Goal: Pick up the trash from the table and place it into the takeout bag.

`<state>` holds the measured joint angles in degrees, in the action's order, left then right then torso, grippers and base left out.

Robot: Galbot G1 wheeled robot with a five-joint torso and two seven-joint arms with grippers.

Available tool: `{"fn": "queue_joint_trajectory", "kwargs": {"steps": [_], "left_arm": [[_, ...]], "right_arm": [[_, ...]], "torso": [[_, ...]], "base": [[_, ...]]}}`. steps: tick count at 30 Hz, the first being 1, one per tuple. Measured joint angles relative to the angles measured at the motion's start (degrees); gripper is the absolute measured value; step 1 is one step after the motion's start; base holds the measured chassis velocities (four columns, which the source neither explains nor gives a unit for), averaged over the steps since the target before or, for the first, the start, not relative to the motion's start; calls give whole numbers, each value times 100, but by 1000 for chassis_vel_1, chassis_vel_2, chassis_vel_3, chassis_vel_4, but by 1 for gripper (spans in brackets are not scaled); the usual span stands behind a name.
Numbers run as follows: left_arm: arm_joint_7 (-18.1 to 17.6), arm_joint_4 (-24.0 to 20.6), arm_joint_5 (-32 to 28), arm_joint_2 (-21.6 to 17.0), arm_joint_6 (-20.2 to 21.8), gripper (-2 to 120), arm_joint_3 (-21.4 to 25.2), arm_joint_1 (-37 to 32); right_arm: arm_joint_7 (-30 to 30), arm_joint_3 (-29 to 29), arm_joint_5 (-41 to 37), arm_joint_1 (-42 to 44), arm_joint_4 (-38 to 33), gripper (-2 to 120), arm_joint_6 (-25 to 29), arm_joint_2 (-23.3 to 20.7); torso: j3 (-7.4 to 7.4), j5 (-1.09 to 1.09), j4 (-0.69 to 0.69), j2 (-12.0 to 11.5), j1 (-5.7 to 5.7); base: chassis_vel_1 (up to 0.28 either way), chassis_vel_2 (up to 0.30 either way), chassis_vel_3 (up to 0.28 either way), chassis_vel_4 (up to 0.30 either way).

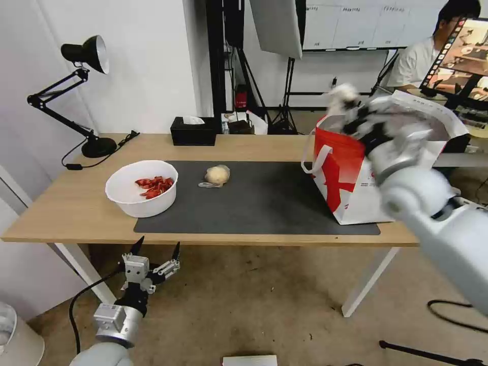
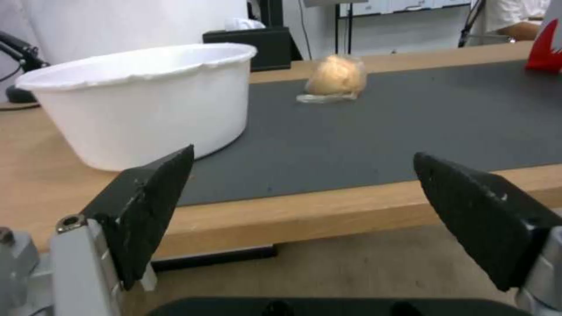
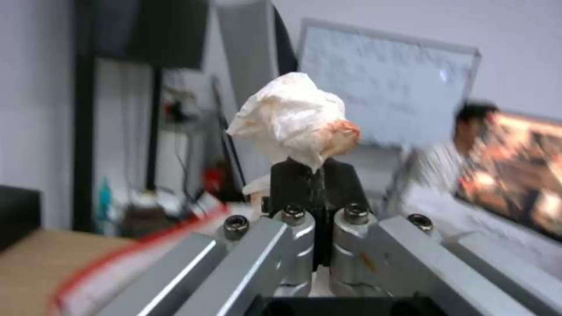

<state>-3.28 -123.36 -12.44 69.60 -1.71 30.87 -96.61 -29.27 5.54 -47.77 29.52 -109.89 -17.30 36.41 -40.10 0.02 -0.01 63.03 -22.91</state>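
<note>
Crumpled white tissue [image 3: 291,120], stained faintly orange on one side, is what your right gripper [image 3: 313,175] has pinched between its closed black fingers [image 3: 342,184]; you can see the wad sticking up from the fingertips in the centre of the right wrist frame. In the head view that same right gripper [image 1: 351,114] sits in the upper right of the frame, above the open mouth of the large boxy white takeout bag with a red panel [image 1: 338,170], with the tissue [image 1: 341,95] showing as a pale blur at its tip.

The bag stands on the right end of the large dark grey mat [image 1: 264,203] that covers the middle of the long light-wood table [image 1: 66,208]. You'll find the round white bowl of red food scraps [image 1: 142,187] at the left edge of the mat, left of centre in the frame. The plastic-wrapped beige lump [image 1: 217,176] lies on the mat just right of the bowl, well apart from the bag.

Your left gripper [image 1: 156,250] hangs in the lower left of the head frame, below the table's front edge, with its two black fingers [image 2: 153,195] spread wide and holding nothing.
</note>
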Motion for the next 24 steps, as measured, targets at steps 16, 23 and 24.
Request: {"fn": "queue_joint_trajectory", "kwargs": {"steps": [16,23,24], "left_arm": [[15,-160,-13,-72,2,100,40,-97],[18,-168,-13,-72,3,100,25,-118],[18,-167,-13,-71,3,100,18,-115]], "right_arm": [[-1340,-213,-1933,-616,104,36,-1299,-35],[-1305,-264,-1844,-613,139,60,-1300,-38],[-1297,-276,-1836,-610,139,65,-1300,-37]], "torso": [[-1,-2,1,0,-1],[-1,-2,1,0,-1],[-1,-2,1,0,-1]], "base": [[0,0,0,0],[0,0,0,0],[0,0,0,0]]}}
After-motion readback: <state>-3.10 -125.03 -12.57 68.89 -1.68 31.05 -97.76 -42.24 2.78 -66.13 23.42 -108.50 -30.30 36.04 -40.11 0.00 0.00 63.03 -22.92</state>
